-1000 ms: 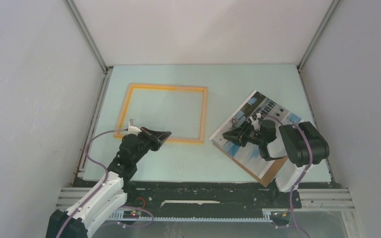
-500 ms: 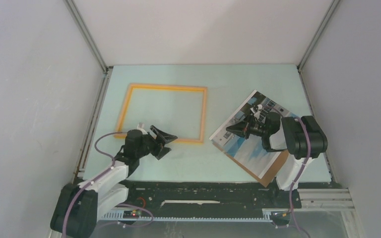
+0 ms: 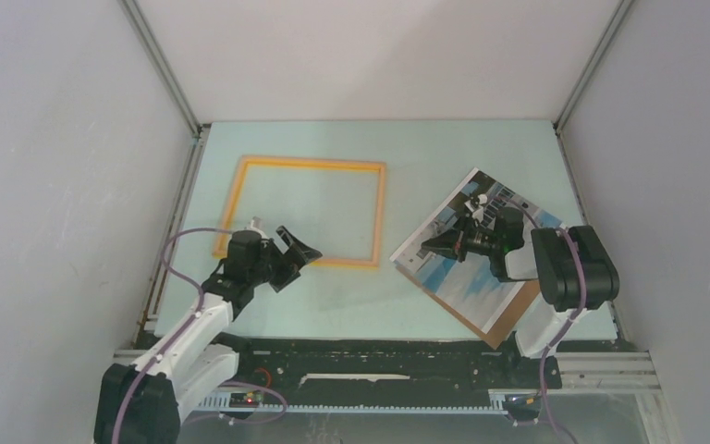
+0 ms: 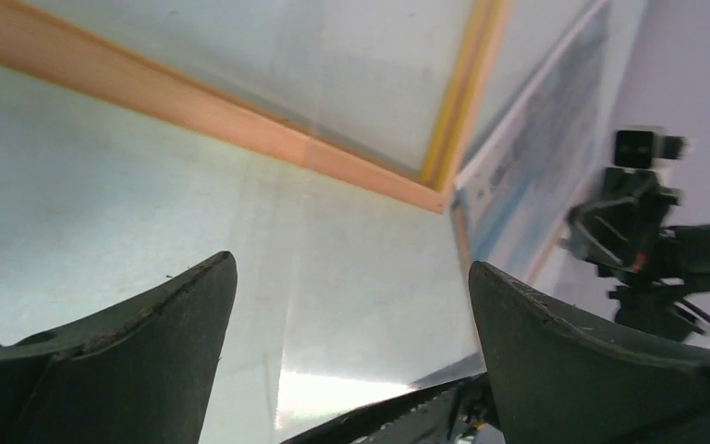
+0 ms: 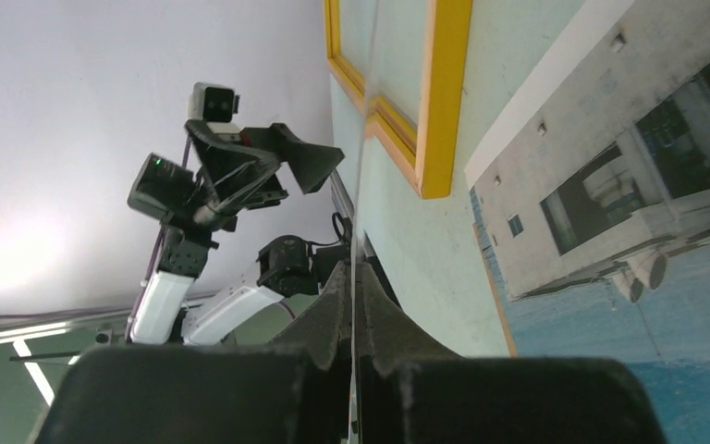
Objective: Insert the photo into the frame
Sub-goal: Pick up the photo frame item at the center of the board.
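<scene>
Left gripper [image 4: 351, 266] spread, right gripper [image 5: 355, 277] closed, seemingly above photo [image 3: 462, 277]

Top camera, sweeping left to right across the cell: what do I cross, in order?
grey left wall → thin yellow-orange wooden picture frame → white-bordered photo of blue water and pale buildings → grey right wall
</scene>
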